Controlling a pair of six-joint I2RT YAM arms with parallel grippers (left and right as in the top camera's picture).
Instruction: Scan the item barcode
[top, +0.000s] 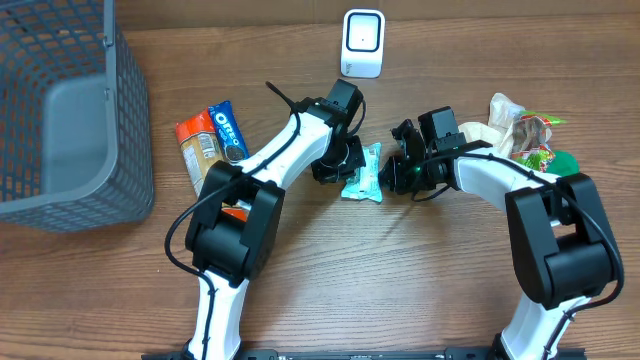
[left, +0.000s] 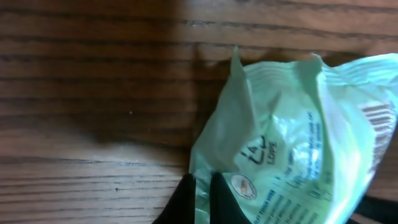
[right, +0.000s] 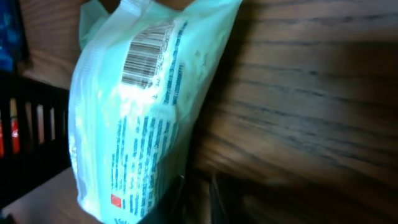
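packet (top: 362, 172) on table (top: 420, 290) centre | scanner (top: 362, 43) behind it | basket (top: 60, 110) far left | snack pile (top: 525, 135) right

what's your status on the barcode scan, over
Left tool shut on pale green plastic packet. Right tool at its other side, grip unclear. Left wrist sits between packet and white boxy scanner.

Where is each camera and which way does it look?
Overhead: above the table, looking down; left arm, right arm and mint packet show.
Left wrist: on the left arm, facing the packet; its dark fingertips show.
Right wrist: on the right arm, facing the packet's barcode; fingers too dark to tell.
All share the packet.
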